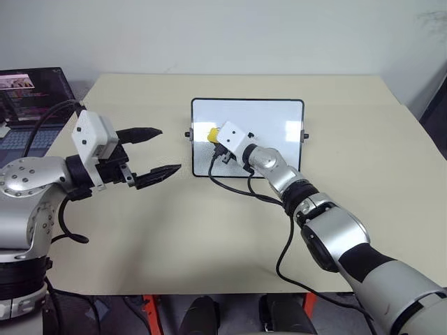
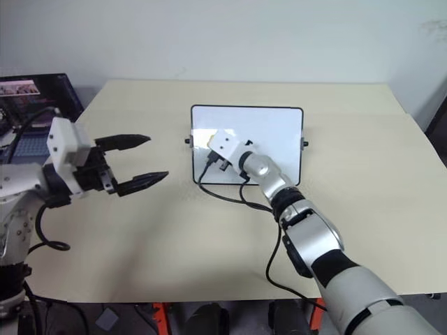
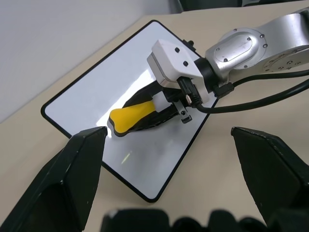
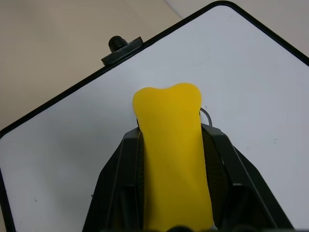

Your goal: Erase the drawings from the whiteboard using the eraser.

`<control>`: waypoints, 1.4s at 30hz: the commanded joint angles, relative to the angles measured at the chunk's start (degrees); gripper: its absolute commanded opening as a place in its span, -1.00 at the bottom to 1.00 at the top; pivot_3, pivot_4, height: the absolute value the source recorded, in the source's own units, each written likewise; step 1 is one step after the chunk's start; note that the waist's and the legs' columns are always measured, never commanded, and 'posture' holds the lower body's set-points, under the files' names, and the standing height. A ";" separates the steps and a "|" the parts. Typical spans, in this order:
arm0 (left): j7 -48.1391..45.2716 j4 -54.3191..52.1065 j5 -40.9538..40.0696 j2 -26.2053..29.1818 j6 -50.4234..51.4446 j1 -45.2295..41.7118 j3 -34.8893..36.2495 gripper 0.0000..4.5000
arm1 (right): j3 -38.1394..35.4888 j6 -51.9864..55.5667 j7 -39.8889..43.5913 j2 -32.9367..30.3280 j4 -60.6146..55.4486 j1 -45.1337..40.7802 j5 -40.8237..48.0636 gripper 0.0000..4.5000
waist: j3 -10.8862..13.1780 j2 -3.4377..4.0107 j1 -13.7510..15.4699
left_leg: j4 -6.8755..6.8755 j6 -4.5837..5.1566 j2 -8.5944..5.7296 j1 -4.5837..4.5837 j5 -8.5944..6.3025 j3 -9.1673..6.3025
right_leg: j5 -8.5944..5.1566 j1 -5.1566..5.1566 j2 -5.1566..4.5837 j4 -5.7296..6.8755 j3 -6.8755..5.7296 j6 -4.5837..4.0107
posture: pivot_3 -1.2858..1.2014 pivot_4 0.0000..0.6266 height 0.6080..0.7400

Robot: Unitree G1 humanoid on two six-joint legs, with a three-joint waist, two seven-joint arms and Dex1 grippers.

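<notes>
Mostly done: the whiteboard stands on the table, its visible surface wiped clean apart from a faint grey arc beside the eraser. Right gripper fingers clamp the eraser on the board; left gripper fingers gape, empty.

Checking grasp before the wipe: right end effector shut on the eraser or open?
Shut. The right end effector has both fingers pressed against the yellow eraser, in front of the whiteboard.
</notes>
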 commanded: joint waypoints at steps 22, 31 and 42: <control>-1.57 4.03 0.24 -0.77 -3.25 -3.92 -2.52 1.00 | -5.83 3.66 3.59 -3.47 -13.93 4.91 6.65 -0.43 | 0.04 0.04 -0.40 | -0.08 0.01 0.09 0.79 0.05 -0.03 | 0.12 0.84 0.10 -0.15 0.02 -0.07 | 0.03 -0.52 1.00; -1.29 4.24 0.46 -0.60 -3.11 -4.15 -2.57 1.00 | -7.36 8.49 4.69 4.10 -23.54 3.23 12.22 -0.43 | 0.06 0.05 -1.70 | -0.14 -0.23 0.17 -0.40 0.17 0.06 | 0.12 -0.46 0.12 -0.10 0.07 -0.08 | 0.03 -0.52 1.00; -0.59 3.47 0.37 -0.27 -2.52 -3.38 -1.86 1.00 | -5.24 3.51 -1.46 4.50 -4.97 -4.81 6.18 -0.43 | 0.07 0.07 -1.56 | -0.14 -0.06 0.14 -0.40 0.07 0.06 | 0.11 -0.47 0.11 -0.12 0.07 -0.08 | 0.03 -0.52 1.00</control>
